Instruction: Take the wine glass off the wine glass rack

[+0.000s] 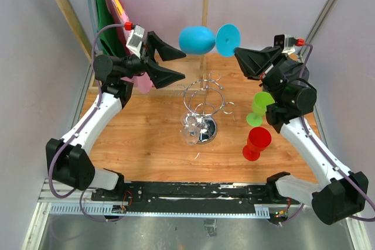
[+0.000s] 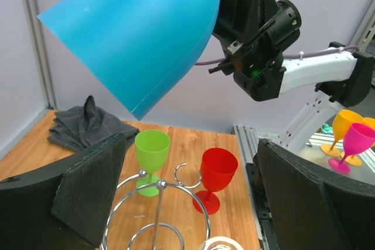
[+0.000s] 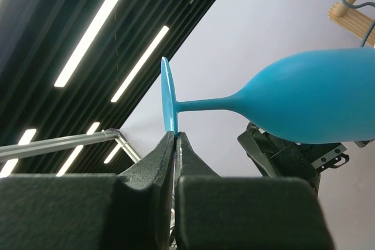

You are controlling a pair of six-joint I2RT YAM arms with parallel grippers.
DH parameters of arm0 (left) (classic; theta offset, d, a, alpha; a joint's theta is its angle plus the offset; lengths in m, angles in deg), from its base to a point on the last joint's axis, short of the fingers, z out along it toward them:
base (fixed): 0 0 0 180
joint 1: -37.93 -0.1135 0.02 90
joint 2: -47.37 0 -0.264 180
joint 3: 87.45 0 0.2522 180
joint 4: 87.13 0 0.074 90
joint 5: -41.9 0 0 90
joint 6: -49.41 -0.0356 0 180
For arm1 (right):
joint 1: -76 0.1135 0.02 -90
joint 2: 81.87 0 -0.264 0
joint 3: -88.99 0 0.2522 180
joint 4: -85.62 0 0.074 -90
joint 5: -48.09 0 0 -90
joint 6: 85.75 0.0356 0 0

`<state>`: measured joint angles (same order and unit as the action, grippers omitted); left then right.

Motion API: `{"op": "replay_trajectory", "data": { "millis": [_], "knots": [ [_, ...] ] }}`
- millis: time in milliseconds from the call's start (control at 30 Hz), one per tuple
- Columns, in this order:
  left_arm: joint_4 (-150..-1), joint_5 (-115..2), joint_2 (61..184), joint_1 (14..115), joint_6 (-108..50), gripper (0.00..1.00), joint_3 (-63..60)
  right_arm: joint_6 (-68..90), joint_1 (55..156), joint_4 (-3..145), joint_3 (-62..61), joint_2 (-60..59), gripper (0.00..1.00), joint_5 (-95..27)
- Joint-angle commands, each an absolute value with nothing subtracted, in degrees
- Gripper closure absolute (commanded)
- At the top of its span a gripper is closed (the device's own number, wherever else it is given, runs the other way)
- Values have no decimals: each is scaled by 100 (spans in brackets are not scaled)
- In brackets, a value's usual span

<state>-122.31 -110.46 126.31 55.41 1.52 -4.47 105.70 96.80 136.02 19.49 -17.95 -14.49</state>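
My right gripper [image 1: 237, 51] is shut on the rim of the foot of a blue wine glass [image 1: 197, 39] and holds it on its side, high above the table. In the right wrist view the foot [image 3: 168, 100] is pinched between my gripper's [image 3: 176, 137] tips, with the bowl [image 3: 310, 105] pointing right. The chrome wine glass rack [image 1: 203, 99] stands below on the wooden table, with a clear glass [image 1: 190, 134] low on it. My left gripper [image 1: 177, 62] is open, its fingers just left of the blue bowl. In the left wrist view [image 2: 187, 203] the blue bowl [image 2: 140, 33] hangs above the rack [image 2: 158, 203].
A green glass [image 1: 261, 106] and a red glass [image 1: 256, 143] stand upright on the table right of the rack. A wooden clothes rail [image 1: 64, 10] with garments stands at the back left. A grey cloth [image 2: 88, 127] lies at the far table edge. Orange and pink glasses [image 2: 350, 136] sit off the table.
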Motion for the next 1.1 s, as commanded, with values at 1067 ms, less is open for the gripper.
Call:
{"op": "replay_trajectory", "data": {
  "millis": [1067],
  "knots": [
    [-13119, -11085, 12683, 5524, 909, 4, 121, 10072, 10164, 14428, 2487, -2112, 99, -1584]
  ]
}}
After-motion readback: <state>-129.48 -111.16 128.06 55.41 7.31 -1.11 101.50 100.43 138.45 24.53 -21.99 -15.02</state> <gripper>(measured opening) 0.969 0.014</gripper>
